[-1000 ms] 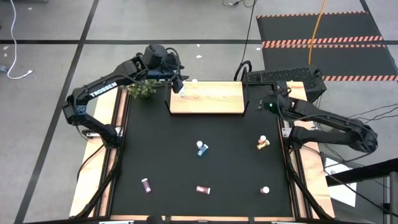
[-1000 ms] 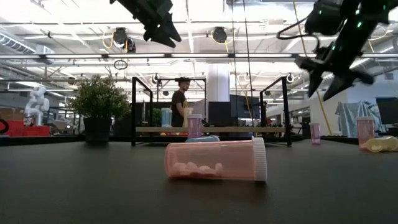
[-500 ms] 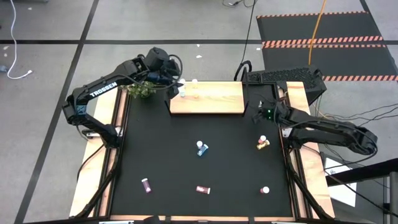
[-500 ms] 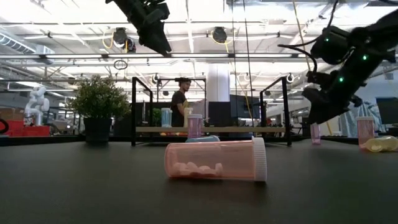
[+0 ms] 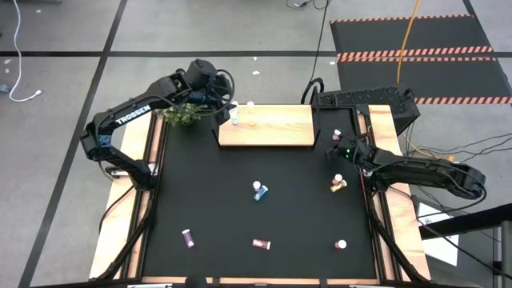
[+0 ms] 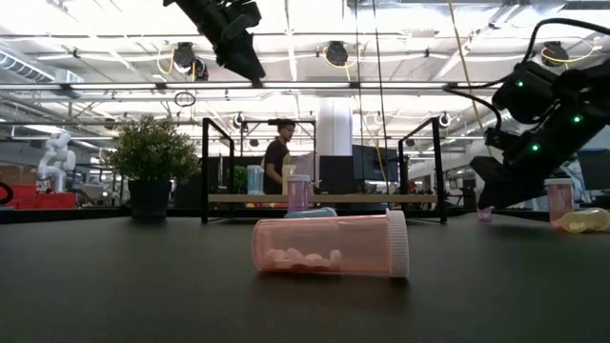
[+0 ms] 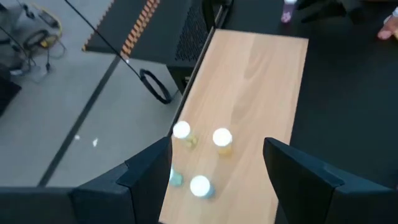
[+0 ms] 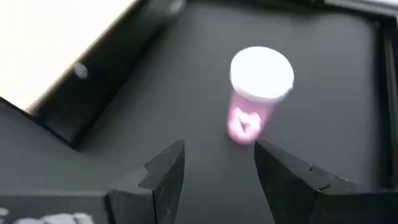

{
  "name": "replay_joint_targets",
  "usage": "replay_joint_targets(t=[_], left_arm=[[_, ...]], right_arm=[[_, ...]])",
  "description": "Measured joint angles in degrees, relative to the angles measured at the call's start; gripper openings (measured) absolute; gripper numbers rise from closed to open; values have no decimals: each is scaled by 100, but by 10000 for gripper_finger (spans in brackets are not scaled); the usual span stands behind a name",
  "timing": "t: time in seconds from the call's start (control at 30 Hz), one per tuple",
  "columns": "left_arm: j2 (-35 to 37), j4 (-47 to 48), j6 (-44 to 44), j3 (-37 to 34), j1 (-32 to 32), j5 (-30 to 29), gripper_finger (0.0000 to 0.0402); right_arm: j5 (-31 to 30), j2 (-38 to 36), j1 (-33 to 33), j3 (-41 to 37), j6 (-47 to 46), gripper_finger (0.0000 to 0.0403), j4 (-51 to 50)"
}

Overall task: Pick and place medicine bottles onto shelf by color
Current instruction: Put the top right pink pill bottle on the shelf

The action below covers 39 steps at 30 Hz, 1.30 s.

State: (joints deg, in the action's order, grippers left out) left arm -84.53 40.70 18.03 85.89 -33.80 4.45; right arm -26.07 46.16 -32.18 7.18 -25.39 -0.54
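Pink bottle (image 8: pixel 258 93) upright on the black table (image 5: pixel 264 216), right gripper (image 8: pixel 217 165) low over it with fingers apart.

The bottle has a white cap and a translucent pink body; it stands near the right end of the shelf (image 5: pixel 276 126) – a light wooden board with black uprights – and touches neither finger. The right arm reaches in from the table's right edge, wrist tipped down. Four white-capped bottles (image 7: pixel 214 140) stand grouped at the shelf's left end, beside the plant (image 5: pixel 182 114). The left gripper (image 7: pixel 214 171) hangs above them, fingers spread and empty, its arm bent in from the left side. More bottles lie scattered over the table – a pink one (image 6: pixel 329 245) on its side nearest the low camera.
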Motion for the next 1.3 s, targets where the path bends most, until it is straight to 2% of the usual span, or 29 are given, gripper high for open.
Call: replay_joint_targets(t=[0.17, 0.3, 0.77, 1.07, 1.3], left_arm=[[0, -362, 136, 0, -7, -2, 255], [0, -491, 158, 0, -6, -3, 255], [0, -614, 268, 0, -9, -7, 255], [0, -679, 395, 0, -9, -7, 255], [0, -923, 548, 0, -27, -7, 255]], right_arm=[[-403, 3, -42, -275, 12, 190, 643], [-392, 1, -133, -462, -46, 190, 1125], [-216, 236, -140, -492, 621, 192, 1247], [-249, 554, -358, -494, 661, 205, 1508], [-233, 1048, -619, -500, 837, 205, 2182]])
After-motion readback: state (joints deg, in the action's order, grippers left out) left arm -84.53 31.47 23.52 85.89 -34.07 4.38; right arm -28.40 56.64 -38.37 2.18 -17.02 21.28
